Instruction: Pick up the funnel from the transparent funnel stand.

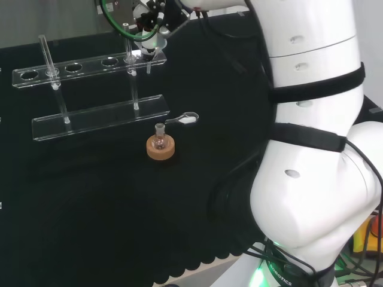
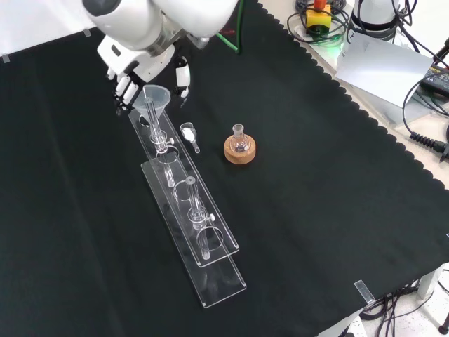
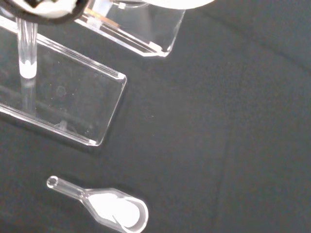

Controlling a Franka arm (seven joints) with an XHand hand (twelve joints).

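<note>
Front view, upper left of the frame: the hand (image 2: 144,67) sits at the far end of the transparent funnel stand (image 2: 210,263), its fingers (image 2: 125,90) pointing down on either side of the funnel (image 2: 153,100). Whether they touch the funnel cannot be told. The funnel stands upright in the stand's end hole, cone uppermost, stem down through the upper plate. The stand runs from there diagonally to the lower centre of the frame. Just right of the funnel, a clear scoop (image 2: 189,134) with white powder lies on the black cloth (image 2: 337,203). Further right, at centre frame, a small flask (image 2: 239,140) sits upright in a cork ring (image 2: 240,152)
</note>
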